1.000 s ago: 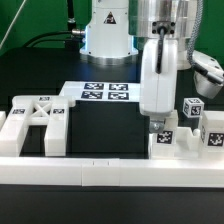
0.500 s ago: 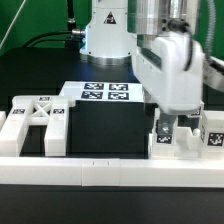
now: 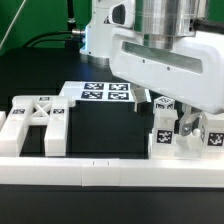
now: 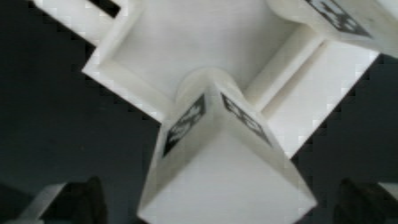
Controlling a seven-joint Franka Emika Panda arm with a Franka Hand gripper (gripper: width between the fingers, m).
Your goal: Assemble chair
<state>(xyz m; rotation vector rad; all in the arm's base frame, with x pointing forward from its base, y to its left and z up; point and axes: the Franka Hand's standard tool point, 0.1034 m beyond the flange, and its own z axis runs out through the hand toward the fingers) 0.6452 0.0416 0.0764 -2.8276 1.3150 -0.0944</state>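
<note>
tool (image 4: 222, 203): is hanging wide open, fingers (image 4: 75, 202) not pinching | chunky white plastic chair leg with square tags (image 4: 217, 150): is standing upright, to the exterior view's right of the thin white marker board (image 3: 105, 93) | why: open fingers are probably leaving it free

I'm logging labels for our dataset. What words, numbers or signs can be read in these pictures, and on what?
No words or numbers can be read anywhere.
marker board: black-and-white square tags, patterns only, no text.
chair parts: the same kind of tags, patterns only.
robot base: a small dark sticker, too blurred to read.
</note>
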